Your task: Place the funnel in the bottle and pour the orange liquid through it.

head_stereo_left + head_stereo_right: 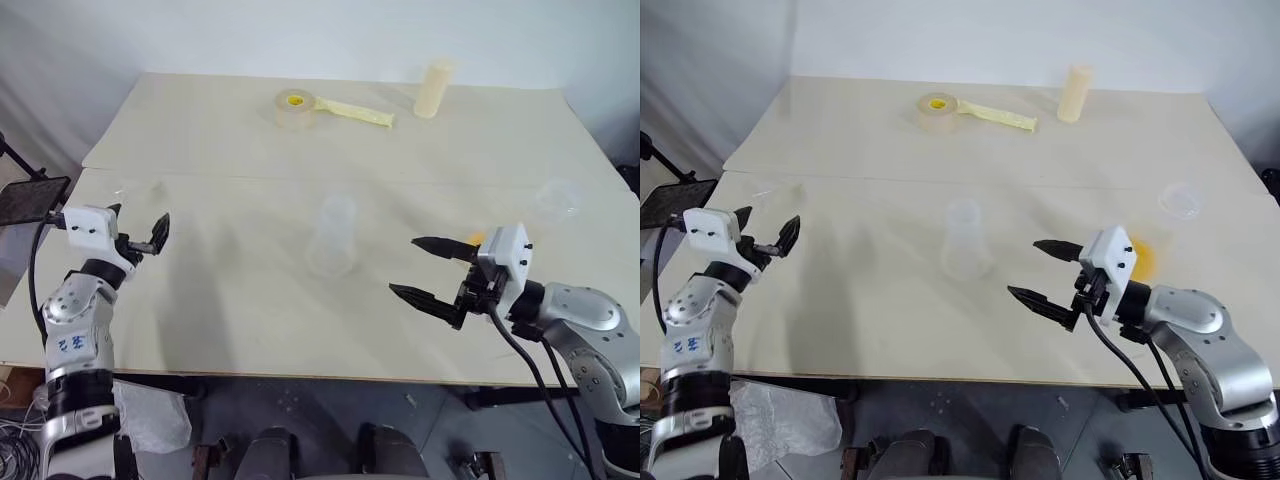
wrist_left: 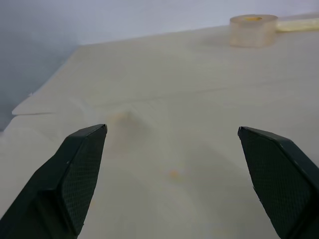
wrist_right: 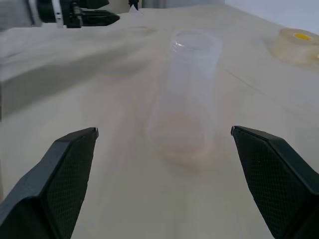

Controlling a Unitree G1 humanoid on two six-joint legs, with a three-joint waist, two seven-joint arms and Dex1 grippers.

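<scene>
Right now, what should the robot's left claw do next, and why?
Probably ease the left claw forward to the funnel and close on it. The claw is open and empty, the funnel sits on the table just ahead of it, and the bottle stands apart with nothing in its neck.

Pale worktop [image 1: 230, 330]: clear bottle [image 1: 333, 238] upright at centre; tape roll [image 1: 294, 108] and cream cylinder [image 1: 433, 89] along far edge; clear cup [image 1: 1181, 199] at right.

My head pair looks down over the table [image 1: 250, 330], wrist cameras skim low along it, both catching the tape roll [image 2: 253, 30].
</scene>
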